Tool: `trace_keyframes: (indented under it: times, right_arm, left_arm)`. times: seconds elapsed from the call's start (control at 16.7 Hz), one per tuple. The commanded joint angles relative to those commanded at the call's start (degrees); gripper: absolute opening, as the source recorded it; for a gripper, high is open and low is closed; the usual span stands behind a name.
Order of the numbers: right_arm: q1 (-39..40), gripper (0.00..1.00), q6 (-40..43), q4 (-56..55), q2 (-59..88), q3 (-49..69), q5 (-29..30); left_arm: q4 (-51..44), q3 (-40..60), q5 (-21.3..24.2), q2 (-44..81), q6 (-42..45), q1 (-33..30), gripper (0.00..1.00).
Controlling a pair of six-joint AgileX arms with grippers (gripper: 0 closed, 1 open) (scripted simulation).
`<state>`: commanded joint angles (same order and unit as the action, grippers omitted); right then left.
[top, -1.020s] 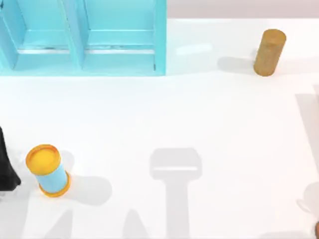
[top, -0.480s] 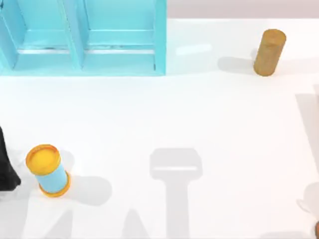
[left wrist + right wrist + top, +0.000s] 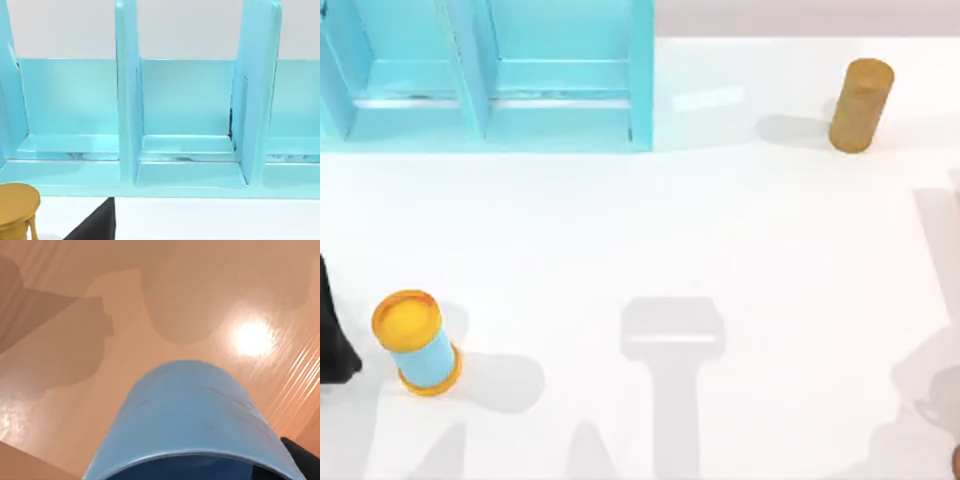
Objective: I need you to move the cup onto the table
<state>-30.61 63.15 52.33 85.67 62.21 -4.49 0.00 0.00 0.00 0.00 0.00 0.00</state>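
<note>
In the right wrist view the blue cup (image 3: 192, 410) sits very near the camera, its wide rim closest. It hangs over a brown wood-look surface, off the white table (image 3: 720, 230). My right gripper (image 3: 195, 465) is shut on the cup, and one dark finger (image 3: 300, 457) shows at the cup's side. On the table's right front corner lies a rounded grey shadow. My left arm (image 3: 332, 335) is parked at the table's left edge.
A turquoise cabinet (image 3: 640, 80) with open compartments (image 3: 187, 110) stands at the back left. A light-blue cylinder with orange ends (image 3: 418, 345) stands at front left beside my left arm. A tan cylinder (image 3: 860, 105) stands at back right.
The grey shadow at the table's right front corner has grown and spread inward. The cylinders, the cabinet and my left arm have not moved.
</note>
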Motion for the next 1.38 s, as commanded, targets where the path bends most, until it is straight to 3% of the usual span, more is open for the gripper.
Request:
trace_keyframes:
  times: [0.54,1.02,1.2,1.38]
  right_arm:
    - [11.90,0.00,-18.70,20.14,-6.41,0.09,4.22]
    - [12.67,0.00,-21.38,20.45,-4.92,1.93,3.95]
    - [15.44,0.00,-28.69,19.83,-0.69,7.45,3.00]
    - [21.85,0.00,-41.35,19.31,5.17,14.24,1.80]
  left_arm:
    - [0.00,0.00,0.00,0.00,0.00,0.00,1.00]
    - [0.00,0.00,0.00,0.00,0.00,0.00,1.00]
    - [0.00,0.00,0.00,0.00,0.00,0.00,1.00]
    - [0.00,0.00,0.00,0.00,0.00,0.00,1.00]
